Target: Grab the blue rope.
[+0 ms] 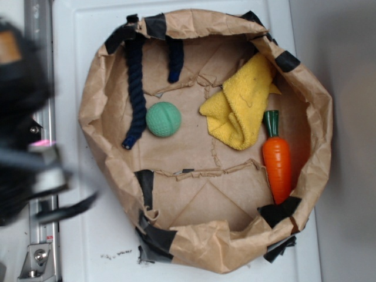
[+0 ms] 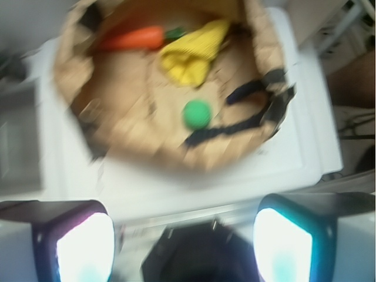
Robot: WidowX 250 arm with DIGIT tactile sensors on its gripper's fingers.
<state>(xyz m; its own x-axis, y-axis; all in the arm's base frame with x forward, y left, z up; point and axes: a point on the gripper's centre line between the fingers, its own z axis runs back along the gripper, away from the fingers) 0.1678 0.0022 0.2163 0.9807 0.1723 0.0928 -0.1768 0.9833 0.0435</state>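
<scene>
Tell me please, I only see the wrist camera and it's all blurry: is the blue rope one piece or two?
Observer: It looks like one piece. In the exterior view, two strands of the blue rope run down from the paper bag's rim, where black tape hides the join.
Operator: Which strand has a good end to grab?
Observer: The long one. Its lighter-blue tip lies flat on the bag floor, just past the green ball.
Operator: Is the arm close?
Observer: The arm is a blur outside the bag, on the rope's side.
</scene>
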